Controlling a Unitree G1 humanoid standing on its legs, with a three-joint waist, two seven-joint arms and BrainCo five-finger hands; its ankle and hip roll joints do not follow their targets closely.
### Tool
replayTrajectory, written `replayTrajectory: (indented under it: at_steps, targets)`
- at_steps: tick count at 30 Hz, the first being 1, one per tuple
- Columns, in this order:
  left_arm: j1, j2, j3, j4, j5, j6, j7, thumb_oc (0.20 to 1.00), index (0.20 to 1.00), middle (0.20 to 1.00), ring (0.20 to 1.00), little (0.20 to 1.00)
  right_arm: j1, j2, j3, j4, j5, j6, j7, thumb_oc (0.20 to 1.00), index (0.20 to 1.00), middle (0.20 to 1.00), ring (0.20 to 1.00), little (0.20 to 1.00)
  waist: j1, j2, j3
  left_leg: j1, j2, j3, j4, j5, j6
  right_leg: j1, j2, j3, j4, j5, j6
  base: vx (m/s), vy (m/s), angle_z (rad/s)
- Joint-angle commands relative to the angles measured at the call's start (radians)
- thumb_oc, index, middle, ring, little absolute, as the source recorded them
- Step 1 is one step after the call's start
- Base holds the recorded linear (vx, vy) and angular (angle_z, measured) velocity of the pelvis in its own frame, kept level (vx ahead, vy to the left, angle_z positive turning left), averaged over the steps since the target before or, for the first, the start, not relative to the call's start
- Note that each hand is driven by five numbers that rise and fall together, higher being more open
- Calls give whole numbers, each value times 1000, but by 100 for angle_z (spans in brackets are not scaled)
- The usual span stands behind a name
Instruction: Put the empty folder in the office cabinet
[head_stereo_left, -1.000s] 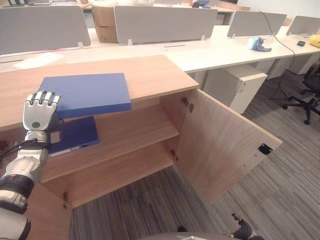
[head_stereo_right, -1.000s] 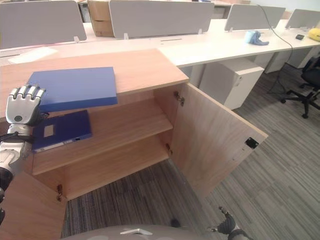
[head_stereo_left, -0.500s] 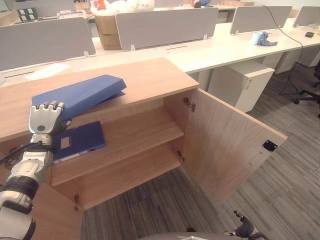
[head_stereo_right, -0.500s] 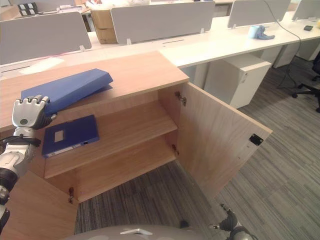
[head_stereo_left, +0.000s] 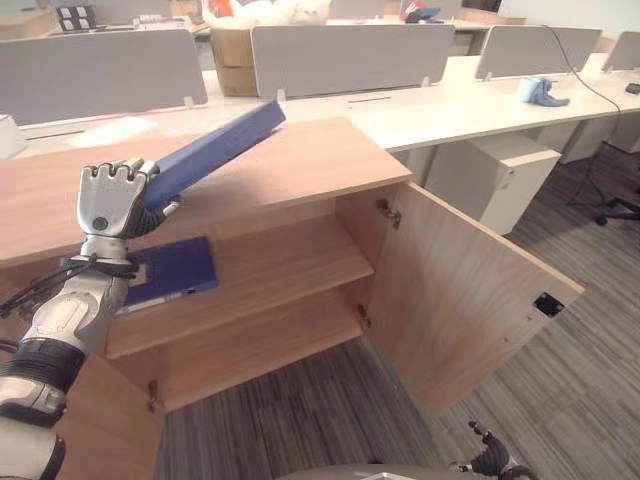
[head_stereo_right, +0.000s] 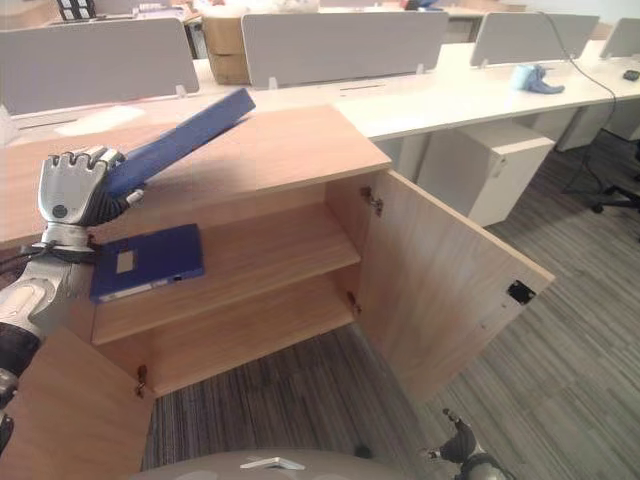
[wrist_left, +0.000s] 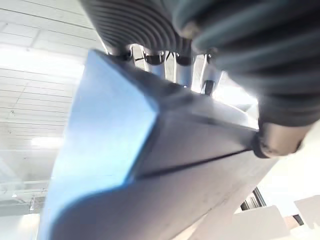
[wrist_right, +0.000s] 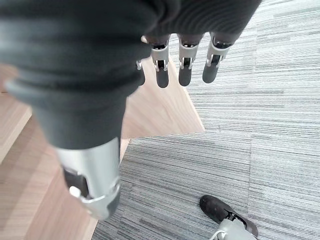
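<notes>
The blue folder (head_stereo_left: 215, 147) is in my left hand (head_stereo_left: 112, 200) — fingers curled round its near end, its long axis slanting up and away over the cabinet top (head_stereo_left: 300, 160). The open shelf (head_stereo_left: 270, 270) lies below and ahead of that hand, where another blue folder (head_stereo_left: 172, 272) already rests at the left end. My right hand (wrist_right: 180, 65) hangs loose over the carpet, well apart — the left does this.

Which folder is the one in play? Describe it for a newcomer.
Find the low wooden office cabinet with its door open. The flat blue folder tilts up over its top, gripped at its lower end by the left hand. The other, darker blue labelled folder lies flat on the upper shelf.
</notes>
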Motion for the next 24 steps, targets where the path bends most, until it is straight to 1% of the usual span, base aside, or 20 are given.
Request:
replayTrajectory:
  at_steps: [1,3,6,7,10,11,12,15,16,24]
  targets:
    - [-99,19,94,4,-81,-9,45,200,200,200,200,200,-55,-31,-5,-28,-12,-3,-22,1000,1000,1000,1000,1000,-2,16,31,58,-39,-60,2,-137,16,15,-64,-36,13,13,77,0,0,0]
    - [-92,14,117,-34,-93,-20,48,200,200,200,200,200,-57,-30,-6,-27,-16,0,-22,1000,1000,1000,1000,1000,1,17,31,58,-38,-64,2,-136,16,16,-65,-38,13,13,76,-3,-6,2]
    - [-75,-2,166,-117,-138,-55,53,200,200,200,200,200,-62,-30,-9,-24,-21,4,-21,1000,1000,1000,1000,1000,4,19,28,55,-37,-71,2,-133,15,21,-65,-44,13,10,73,4,-9,5]
    - [-70,-2,171,-122,-138,-55,51,200,200,200,200,200,-62,-31,-8,-24,-21,4,-21,1000,1000,1000,1000,1000,3,20,28,55,-37,-71,2,-133,15,21,-65,-44,13,10,73,-4,-10,6]
    - [-65,-24,191,-162,-191,-90,46,200,200,200,200,200,-65,-34,-8,-25,-22,4,-21,1000,1000,1000,1000,1000,4,20,27,54,-36,-74,2,-130,14,24,-64,-47,13,8,71,-10,-12,3]
    - [-61,-42,207,-203,-235,-115,40,200,200,200,200,200,-67,-33,-10,-24,-23,7,-22,1000,1000,1000,1000,1000,6,21,28,52,-35,-75,2,-127,14,25,-64,-49,13,8,70,-12,-9,5]
    - [-56,-42,213,-208,-237,-115,37,200,200,200,200,200,-67,-35,-9,-25,-23,7,-22,1000,1000,1000,1000,1000,5,22,28,52,-35,-75,2,-127,14,25,-64,-49,13,8,69,-12,-9,6]
    - [-45,-71,240,-253,-307,-151,29,200,200,200,200,200,-70,-36,-11,-24,-27,10,-19,1000,1000,1000,1000,1000,7,25,27,51,-34,-79,2,-125,13,25,-63,-51,13,6,68,-8,-7,5]
    - [-45,-71,240,-253,-307,-151,29,200,200,200,200,200,-70,-36,-11,-24,-27,10,-19,1000,1000,1000,1000,1000,7,25,27,51,-34,-79,2,-125,13,25,-63,-51,13,6,68,0,0,0]
    - [-32,-123,277,-325,-459,-213,-9,200,200,200,200,200,-78,-36,-11,-19,-30,16,-18,1000,1000,1000,1000,1000,10,31,26,50,-30,-86,2,-119,12,26,-60,-56,13,4,64,0,0,0]
